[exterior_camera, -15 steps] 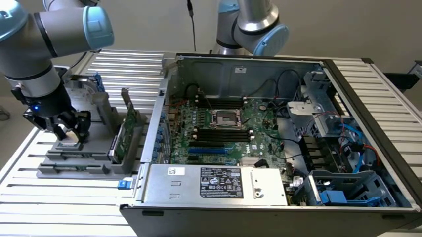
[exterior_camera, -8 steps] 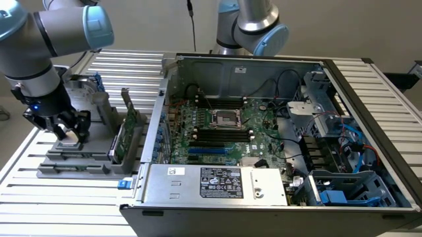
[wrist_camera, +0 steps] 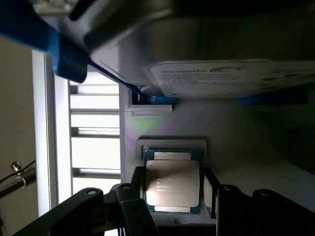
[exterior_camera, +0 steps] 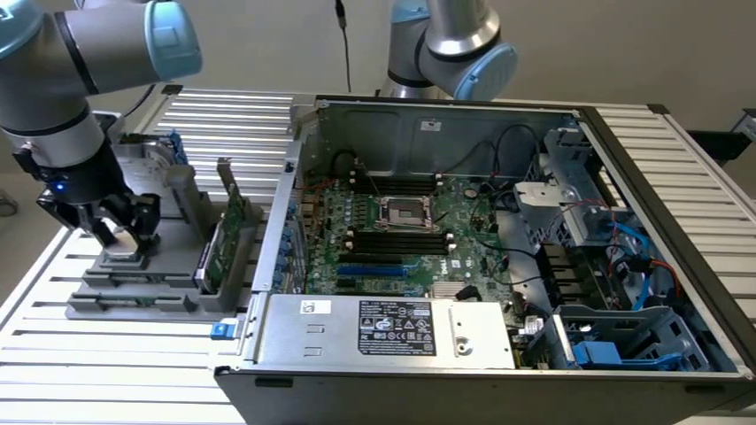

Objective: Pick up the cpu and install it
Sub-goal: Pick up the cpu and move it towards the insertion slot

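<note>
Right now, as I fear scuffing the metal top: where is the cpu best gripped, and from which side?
Take the cpu by two opposite side edges, coming straight down from above. It lies flat, metal top up, in a recess of the grey holder, so probably only its rim is free. The gripper hangs right over it.

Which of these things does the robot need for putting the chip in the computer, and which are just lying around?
For the job:
- cpu
- pincer, open, one finger on each side of the cpu
- motherboard socket

Just lying about:
- hard drive with a white label
- green circuit card
- power supply
</note>
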`<state>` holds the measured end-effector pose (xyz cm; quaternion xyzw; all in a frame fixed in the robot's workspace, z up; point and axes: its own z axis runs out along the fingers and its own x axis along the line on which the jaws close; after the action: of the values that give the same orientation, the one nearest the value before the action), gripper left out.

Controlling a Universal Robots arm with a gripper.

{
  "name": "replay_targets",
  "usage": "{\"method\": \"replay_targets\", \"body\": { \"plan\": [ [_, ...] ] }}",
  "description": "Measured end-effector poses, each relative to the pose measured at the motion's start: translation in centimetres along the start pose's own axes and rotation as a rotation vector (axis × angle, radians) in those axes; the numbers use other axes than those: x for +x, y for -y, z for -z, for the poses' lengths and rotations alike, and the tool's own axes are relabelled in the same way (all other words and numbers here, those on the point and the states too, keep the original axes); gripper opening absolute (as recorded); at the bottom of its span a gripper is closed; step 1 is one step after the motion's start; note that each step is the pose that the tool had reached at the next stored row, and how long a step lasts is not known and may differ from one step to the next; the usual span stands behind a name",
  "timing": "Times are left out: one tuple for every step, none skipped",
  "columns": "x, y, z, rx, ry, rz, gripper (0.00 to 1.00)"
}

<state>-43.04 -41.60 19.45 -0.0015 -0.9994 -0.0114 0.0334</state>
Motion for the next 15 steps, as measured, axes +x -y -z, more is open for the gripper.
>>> {"method": "replay_targets", "body": {
  "plan": [
    [0.0, -0.01, 0.26, 0.0, 0.0, 0.0, 0.55],
    [0.0, -0.01, 0.52, 0.0, -0.0001, 0.0, 0.55],
    [0.0, -0.01, 0.78, 0.0001, -0.0003, 0.0, 0.55],
    [0.1, -0.02, 1.06, 0.0, -0.0004, 0.0, 0.55],
    [0.1, -0.03, 1.37, -0.0001, -0.0003, 0.0, 0.55],
    [0.1, -0.04, 1.75, 0.0, -0.0004, 0.0, 0.55],
    [0.1, -0.05, 2.17, 0.0001, -0.0008, 0.0, 0.55],
    [0.2, -0.06, 2.61, 0.0, -0.001, 0.0, 0.55],
    [0.1, -0.07, 3.1, 0.0, -0.0016, 0.0, 0.55],
    [0.1, -0.08, 3.55, 0.0, -0.0023, 0.0, 0.55],
    [0.1, -0.09, 4.01, 0.0, -0.0029, 0.0, 0.55],
    [0.0, -0.1, 4.47, 0.0, -0.0038, 0.0, 0.55],
    [-0.1, -0.11, 4.92, 0.0001, -0.0049, 0.0, 0.55],
    [-0.2, -0.13, 5.38, 0.0, -0.0058, 0.0, 0.55],
    [-0.3, -0.14, 5.84, 0.0, -0.0066, 0.0, 0.55]
  ]
}}
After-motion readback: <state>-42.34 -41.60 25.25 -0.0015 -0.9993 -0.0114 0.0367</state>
